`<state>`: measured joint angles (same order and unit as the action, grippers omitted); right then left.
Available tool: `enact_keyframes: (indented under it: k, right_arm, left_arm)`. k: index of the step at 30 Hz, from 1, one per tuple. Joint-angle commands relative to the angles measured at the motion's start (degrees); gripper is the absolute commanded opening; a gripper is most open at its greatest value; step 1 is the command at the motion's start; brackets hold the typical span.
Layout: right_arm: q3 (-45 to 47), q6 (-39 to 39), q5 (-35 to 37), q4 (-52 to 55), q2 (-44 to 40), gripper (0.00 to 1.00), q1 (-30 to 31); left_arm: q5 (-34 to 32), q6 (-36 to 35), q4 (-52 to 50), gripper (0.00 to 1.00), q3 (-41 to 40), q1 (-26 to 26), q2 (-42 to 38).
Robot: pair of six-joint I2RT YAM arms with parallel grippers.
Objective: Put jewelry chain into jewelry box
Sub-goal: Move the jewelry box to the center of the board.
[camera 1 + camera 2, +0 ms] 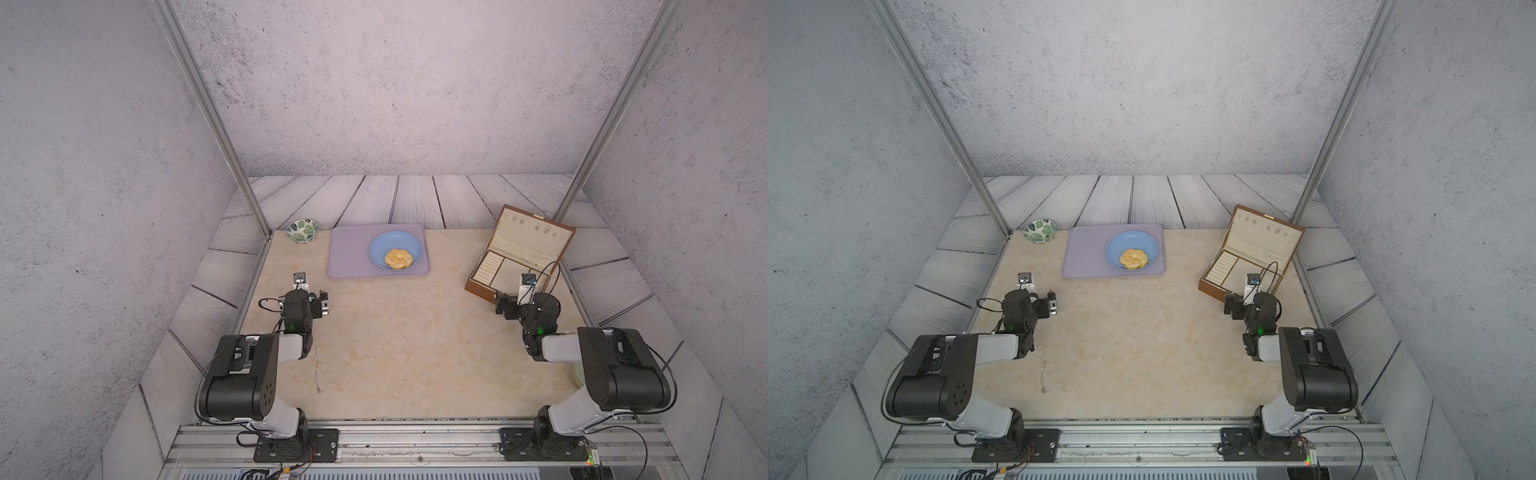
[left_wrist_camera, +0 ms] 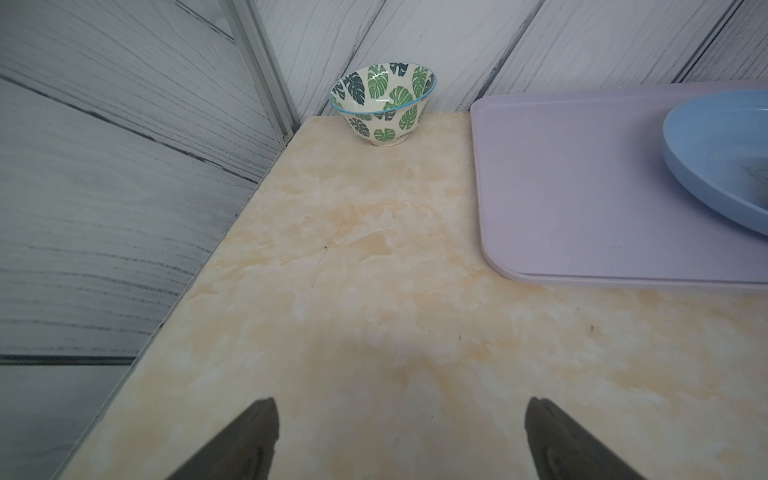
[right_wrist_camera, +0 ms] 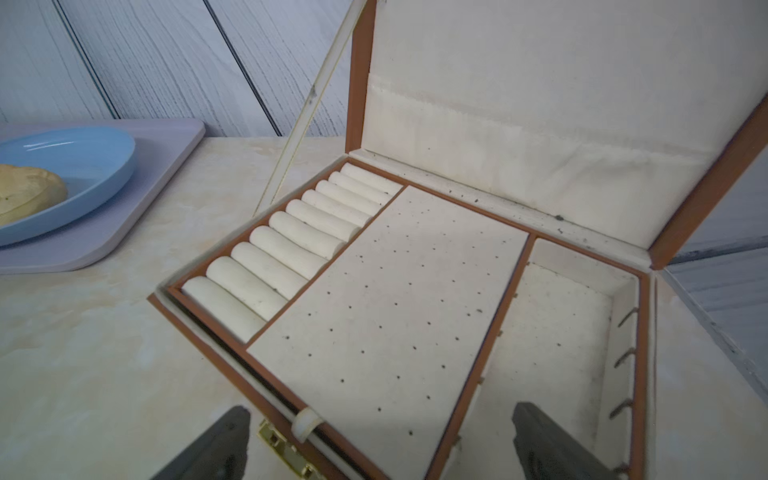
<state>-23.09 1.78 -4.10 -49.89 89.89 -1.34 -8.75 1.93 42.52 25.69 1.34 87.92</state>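
1. The jewelry chain, a very thin, long pale-metal strand with a tiny piece at its near end, lies almost straight on the cream marbled tabletop; it sits just beside my left arm, toward the near edge, and neither wrist view shows it
2. My left gripper has its jaws spread wide with nothing between them; it faces the far corner over bare tabletop, so the chain lies behind it
3. The jewelry box, a brown rectangular hinged case with cream lining, stands at the far right with its lid up, well apart from the chain; my right gripper hovers at its front edge near the small gold clasp, jaws spread and empty
4. I judge the task barely begun: the pickup is the step in hand; the next move calls for drawing my left jaws back over the chain, coming down low and pinching a strand that lies flat, then carrying it across to the box
5. Counted: one chain, one box with three sections, one flat lilac tray, one round blue plate on it holding one golden pastry, one leaf-patterned bowl, two arms
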Motion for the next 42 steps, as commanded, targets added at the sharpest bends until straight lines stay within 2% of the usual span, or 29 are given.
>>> enact_keyframes:
  k: [1, 16, 19, 20, 22, 24, 26, 28, 29, 31, 35, 38, 42]
  right_arm:
    - [-0.9, 0.5, 0.8, 0.4, 0.0, 0.99, 0.0]
    - [-0.4, 0.6, 1.3, -0.5, -0.3, 0.99, 0.0]
    - [1.2, 1.7, 4.9, 2.3, -7.0, 0.99, 0.3]
    - [0.8, 1.9, 5.6, 5.6, -10.8, 0.99, 0.3]
    - [-0.5, 4.2, 7.9, 13.6, -17.5, 0.99, 0.2]
    - [-2.2, 9.8, 10.6, 20.4, -23.2, 0.99, 0.2]
    - [-5.0, 16.0, 15.0, 29.7, -27.5, 0.99, 0.2]
    - [-9.9, 22.8, 21.8, 42.3, -29.7, 0.99, 0.1]
    - [-12.5, 25.1, 24.4, 47.4, -29.5, 0.99, -0.2]
    - [-16.6, 26.8, 27.5, 54.6, -27.6, 0.99, -0.6]
    - [-24.3, 27.4, 26.9, 65.0, -21.4, 0.99, -2.0]
    - [-27.9, 28.3, 26.1, 69.3, -16.7, 0.91, -3.2]
    - [-35.4, 28.6, 20.4, 76.4, -8.0, 0.82, -5.7]
  left_arm:
    - [-0.3, 0.4, 0.5, 0.98, 0.9, -0.4, -0.4]
    - [-0.1, 0.5, 0.5, 0.98, 0.9, -0.5, -0.5]
    - [-1.6, 0.4, -5.4, 0.98, 4.6, -0.5, -2.7]
    - [-3.6, 1.4, -11.3, 0.98, 7.3, -0.4, -4.5]
    - [-12.5, 7.3, -26.0, 0.98, 13.3, -0.5, -7.5]
    - [-20.2, 15.5, -35.3, 0.98, 17.3, -0.5, -9.4]
    - [-23.6, 23.3, -42.0, 0.98, 20.7, -0.4, -11.5]
    - [-27.4, 37.0, -55.0, 0.98, 25.9, -0.5, -12.3]
    - [-25.8, 39.7, -59.7, 0.98, 28.2, -0.5, -12.4]
    - [-18.6, 38.5, -62.8, 0.98, 29.9, -0.5, -13.0]
    - [-8.0, 38.3, -63.5, 0.98, 29.9, 0.7, -14.9]
    - [-5.0, 36.7, -65.2, 0.98, 31.6, 3.2, -15.1]
    - [-3.2, 33.9, -66.3, 0.98, 33.4, 7.8, -15.7]
